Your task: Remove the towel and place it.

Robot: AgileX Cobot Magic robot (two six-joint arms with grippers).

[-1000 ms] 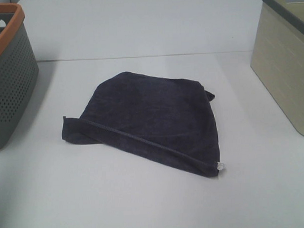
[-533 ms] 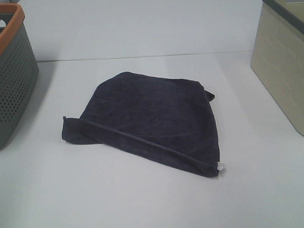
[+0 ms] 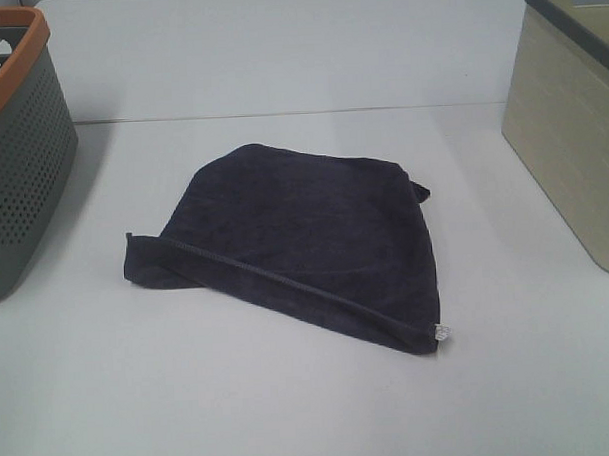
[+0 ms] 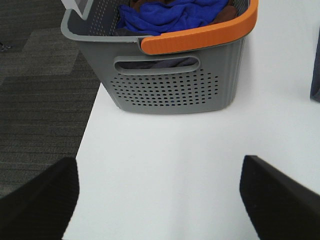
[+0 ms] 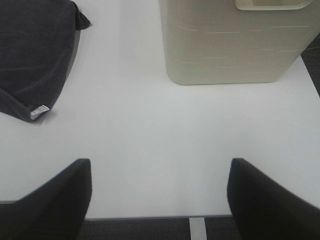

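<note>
On the white table [image 3: 291, 409], folded navy towel [image 3: 305, 238], both pincers spread, empty.

A dark navy towel [image 3: 305, 243] with a white tag [image 3: 441, 331] is seen on a white table [image 3: 291, 409]; a grey, orange-rimmed perforated basket [image 4: 175, 75] and a beige bin [image 5: 225, 45] are shown.

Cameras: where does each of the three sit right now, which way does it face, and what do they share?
Exterior high: mounted above, looking down on the towel lying between the gray basket and the beige bin; no arm shows.
Left wrist: on the left arm, facing the gray basket with blue cloth inside; open jaws frame the view.
Right wrist: on the right arm, facing the beige bin; open jaws in front.
Shared: the towel's white tag shows in the right wrist and exterior views.
</note>
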